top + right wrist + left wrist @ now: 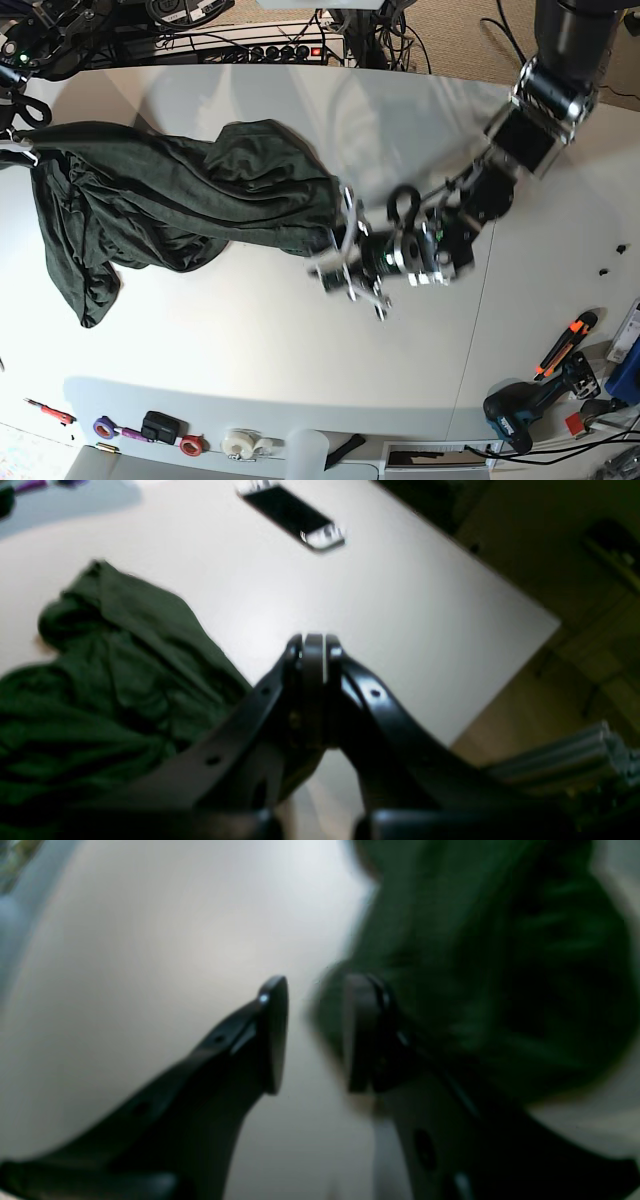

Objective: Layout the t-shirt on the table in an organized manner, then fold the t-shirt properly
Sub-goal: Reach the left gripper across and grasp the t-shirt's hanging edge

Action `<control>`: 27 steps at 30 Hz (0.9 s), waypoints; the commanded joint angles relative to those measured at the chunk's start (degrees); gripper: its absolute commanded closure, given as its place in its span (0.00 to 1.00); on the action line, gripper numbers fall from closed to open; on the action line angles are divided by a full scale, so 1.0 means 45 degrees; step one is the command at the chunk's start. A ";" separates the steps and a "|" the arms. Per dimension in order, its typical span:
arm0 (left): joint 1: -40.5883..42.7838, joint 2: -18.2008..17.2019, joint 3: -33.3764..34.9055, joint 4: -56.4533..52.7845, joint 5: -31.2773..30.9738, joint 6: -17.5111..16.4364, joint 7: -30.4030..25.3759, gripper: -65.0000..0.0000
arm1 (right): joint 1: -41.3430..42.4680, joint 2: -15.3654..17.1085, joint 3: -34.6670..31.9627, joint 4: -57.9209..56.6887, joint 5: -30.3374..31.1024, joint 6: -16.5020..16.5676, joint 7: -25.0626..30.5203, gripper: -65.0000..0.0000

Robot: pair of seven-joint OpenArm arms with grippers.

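The table (250,340) carries the t-shirt (170,205), bunched across its left half, with one end cut off by the frame edge. The left gripper (315,1035), jaws apart and empty, sits blurred beside the cloth; the right gripper (314,652) is closed on the t-shirt, holding its end up. No writing is readable.

Closed fingers (314,655) holding t-shirt (100,680)

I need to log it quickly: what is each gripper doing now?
Left gripper: open, jaws beside the t-shirt, holding nothing.
Right gripper: shut, holding the t-shirt.
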 commanded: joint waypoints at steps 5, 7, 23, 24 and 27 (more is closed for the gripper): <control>-0.1015 0.0078 0.0301 -0.2273 0.0068 -0.0743 -0.1156 0.71 | 0.0044 0.0204 0.0068 0.0189 0.0039 -0.0053 0.0340 1.00; -0.1005 0.0185 0.0301 -0.2880 0.0073 -0.1115 -0.1297 0.71 | 0.0049 0.0204 0.0068 0.0189 0.0044 -0.0049 0.0345 1.00; -0.0481 0.1316 0.0748 -0.3381 0.0068 -0.1115 -0.1681 0.71 | 0.0044 0.0204 0.0068 0.0189 0.0044 -0.0039 0.0350 1.00; -0.0486 0.1418 0.0952 -0.3381 0.0073 -0.1115 -0.1681 0.71 | 0.0049 0.0204 0.0068 0.0189 0.0044 -0.0039 0.0345 1.00; -0.0486 0.1622 0.1627 -0.3381 0.0248 -0.1115 -0.2098 0.71 | 0.0049 0.0204 0.0068 0.0189 0.0044 -0.0039 0.0345 1.00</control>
